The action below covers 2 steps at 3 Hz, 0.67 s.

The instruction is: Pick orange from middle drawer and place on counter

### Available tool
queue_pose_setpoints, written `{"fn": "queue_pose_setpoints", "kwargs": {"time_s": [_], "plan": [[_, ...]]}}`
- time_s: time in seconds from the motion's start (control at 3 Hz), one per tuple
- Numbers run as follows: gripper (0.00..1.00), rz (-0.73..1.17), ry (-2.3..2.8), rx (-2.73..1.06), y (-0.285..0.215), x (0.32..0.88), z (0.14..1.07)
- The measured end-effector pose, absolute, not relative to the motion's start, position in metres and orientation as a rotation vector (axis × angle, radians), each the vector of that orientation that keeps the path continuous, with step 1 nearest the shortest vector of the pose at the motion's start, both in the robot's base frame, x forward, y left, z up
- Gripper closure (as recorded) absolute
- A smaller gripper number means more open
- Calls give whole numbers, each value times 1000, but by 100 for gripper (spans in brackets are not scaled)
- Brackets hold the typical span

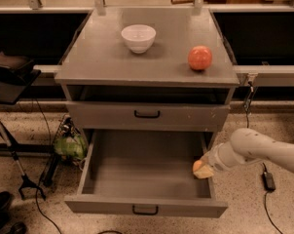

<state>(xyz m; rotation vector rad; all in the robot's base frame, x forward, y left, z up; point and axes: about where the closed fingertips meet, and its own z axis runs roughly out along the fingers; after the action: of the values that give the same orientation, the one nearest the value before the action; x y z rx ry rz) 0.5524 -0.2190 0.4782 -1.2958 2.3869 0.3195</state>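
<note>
The middle drawer (142,165) is pulled wide open below the grey cabinet; its floor is bare. My gripper (202,170) is at the drawer's right wall, near the front right corner, with the white arm reaching in from the right. The small orange (197,165) sits between the pale fingers, and the gripper is shut on it, at about the height of the drawer's rim. The counter (103,57) is the flat grey top of the cabinet above.
A white bowl (138,37) and a larger reddish mottled fruit (200,57) stand on the counter. The upper drawer front (147,115) is closed. A green bag (70,146) and a black stand (10,77) are left of the cabinet. A black adapter (268,180) lies on the floor at right.
</note>
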Motion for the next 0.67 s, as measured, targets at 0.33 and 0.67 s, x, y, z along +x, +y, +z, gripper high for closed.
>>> {"fn": "queue_pose_setpoints", "kwargs": {"time_s": [0.33, 0.67], "plan": [[100, 236, 2308, -1285, -228, 528, 561], [100, 168, 2198, -1309, -229, 524, 648]]}}
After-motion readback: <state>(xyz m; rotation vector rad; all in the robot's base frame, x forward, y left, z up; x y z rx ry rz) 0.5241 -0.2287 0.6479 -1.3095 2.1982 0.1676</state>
